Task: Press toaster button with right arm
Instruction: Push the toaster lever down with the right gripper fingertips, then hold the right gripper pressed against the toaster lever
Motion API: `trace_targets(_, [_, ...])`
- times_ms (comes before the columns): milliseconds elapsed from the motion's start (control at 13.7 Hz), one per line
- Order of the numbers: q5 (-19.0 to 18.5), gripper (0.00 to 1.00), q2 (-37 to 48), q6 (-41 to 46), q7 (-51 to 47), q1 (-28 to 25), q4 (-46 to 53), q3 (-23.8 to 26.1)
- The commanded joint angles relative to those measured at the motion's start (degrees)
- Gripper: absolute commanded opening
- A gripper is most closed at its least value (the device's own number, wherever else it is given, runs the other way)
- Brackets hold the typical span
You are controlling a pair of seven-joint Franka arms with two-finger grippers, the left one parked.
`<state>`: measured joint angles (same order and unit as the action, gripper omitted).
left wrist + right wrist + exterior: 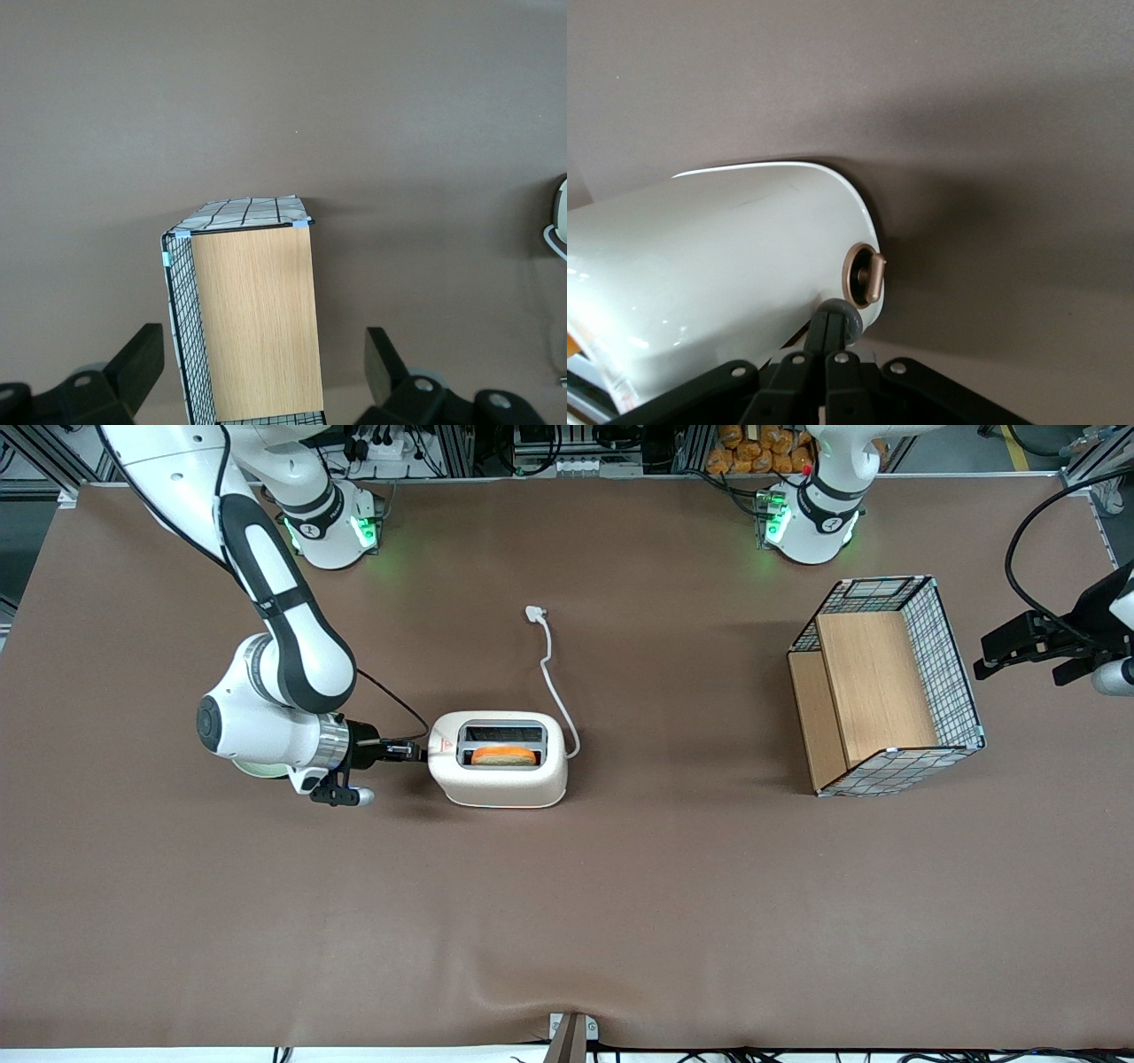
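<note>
1. The right arm (pixel 275 646) reaches down and across the brown table (pixel 620 921), forearm sloping down, so its gripper (pixel 415 751) sits right at the narrow end of the toaster (pixel 500 766) that faces the working arm's end of the table.
2. In the right wrist view the fingers (pixel 833 332) are pressed together into one slim tip — nothing is held between them.
3. That tip rests against the toaster's end wall just beside a round bronze-coloured knob (pixel 866 274); the toaster button itself I cannot pick out for certain (it may be under the tip).
4. The toaster's long axis runs on in line with the gripper, so the press is likely straight down that end face.
5. A bread slice (pixel 503 755) sits in the slot nearer the front camera — the white cord (pixel 554 664) trails away to its plug.
</note>
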<state>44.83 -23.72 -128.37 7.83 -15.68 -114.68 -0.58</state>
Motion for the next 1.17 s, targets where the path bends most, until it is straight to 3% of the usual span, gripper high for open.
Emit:
trace_targets(0, [1.4, 0.00, -2.2, -4.2, 3.0, -0.4, -1.0, -0.2])
trace_targets(1098, [2.7, 0.00, -3.3, -5.1, 3.0, -1.0, -0.9, 0.0])
